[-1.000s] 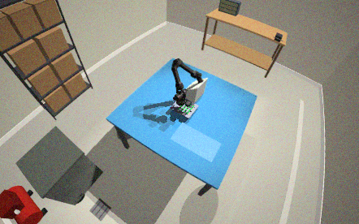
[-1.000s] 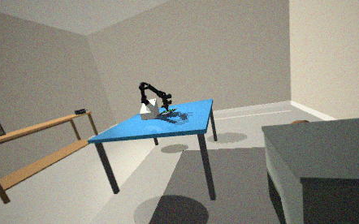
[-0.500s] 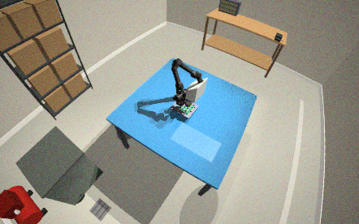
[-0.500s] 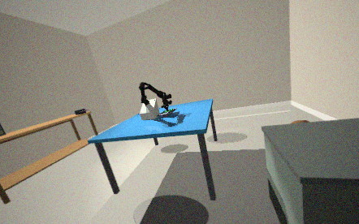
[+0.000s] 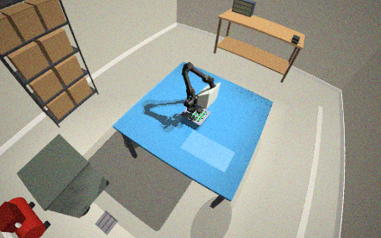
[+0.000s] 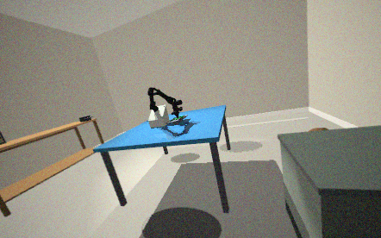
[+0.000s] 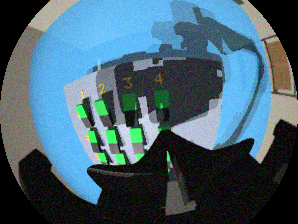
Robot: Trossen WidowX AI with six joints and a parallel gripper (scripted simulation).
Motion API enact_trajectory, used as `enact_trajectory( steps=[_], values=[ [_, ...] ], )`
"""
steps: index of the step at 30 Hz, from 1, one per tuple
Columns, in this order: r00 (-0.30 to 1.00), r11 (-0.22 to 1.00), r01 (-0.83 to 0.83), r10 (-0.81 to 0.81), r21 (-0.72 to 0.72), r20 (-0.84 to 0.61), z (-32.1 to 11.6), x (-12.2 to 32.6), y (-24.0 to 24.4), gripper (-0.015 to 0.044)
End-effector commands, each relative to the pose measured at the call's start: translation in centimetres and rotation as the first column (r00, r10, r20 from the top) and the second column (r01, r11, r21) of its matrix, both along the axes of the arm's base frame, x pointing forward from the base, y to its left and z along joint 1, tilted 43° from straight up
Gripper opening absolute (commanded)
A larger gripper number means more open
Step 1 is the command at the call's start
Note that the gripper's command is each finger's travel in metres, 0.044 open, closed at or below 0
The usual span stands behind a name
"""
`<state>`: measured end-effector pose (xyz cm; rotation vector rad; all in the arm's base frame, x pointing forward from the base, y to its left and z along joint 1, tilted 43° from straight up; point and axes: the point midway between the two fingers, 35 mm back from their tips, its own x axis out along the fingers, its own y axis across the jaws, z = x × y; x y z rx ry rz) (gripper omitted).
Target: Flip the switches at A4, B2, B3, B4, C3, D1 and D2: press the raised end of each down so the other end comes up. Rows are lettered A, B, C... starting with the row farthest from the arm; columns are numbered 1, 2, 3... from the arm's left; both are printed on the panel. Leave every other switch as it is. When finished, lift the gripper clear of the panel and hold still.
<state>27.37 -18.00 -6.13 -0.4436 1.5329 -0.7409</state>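
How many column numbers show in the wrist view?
4. Left to right in one line: 1, 2, then 3 and 4, both in shadow. None looks hidden.

Looks like a workshop or lab room. Stacked cartons on a metal rack [image 5: 76,47], upper left of top view; wooden workbench [image 5: 261,25] [image 6: 35,137], upper right there; robot arm [image 5: 186,84] [image 6: 162,95] on blue table [image 5: 152,147] [image 6: 130,139].
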Motion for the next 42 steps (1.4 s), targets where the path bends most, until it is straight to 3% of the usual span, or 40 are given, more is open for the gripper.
enact_trajectory(
  steps=[1, 7, 12, 15, 22, 42],
  values=[
    [1.000, 1.000, -0.003, 0.003, -0.001, -0.005, -0.1, -0.1, -0.1, 0.0000],
    [1.000, 1.000, -0.001, 0.001, 0.000, 0.000, 0.1, 0.0, 0.1, 0.0000],
    [1.000, 1.000, -0.020, 0.020, -0.002, 0.014, 4.4, 0.5, 4.2, 0.0000],
    [1.000, 1.000, -0.021, 0.021, -0.002, 0.015, 4.6, 0.5, 4.4, 0.0000],
    [1.000, 1.000, -0.021, 0.021, 0.000, 0.012, 2.1, -4.7, 7.7, 0.0000],
    [0.999, 0.999, -0.039, 0.039, -0.007, 0.029, -1.3, -5.4, 4.6, 0.0000]
  ],
)
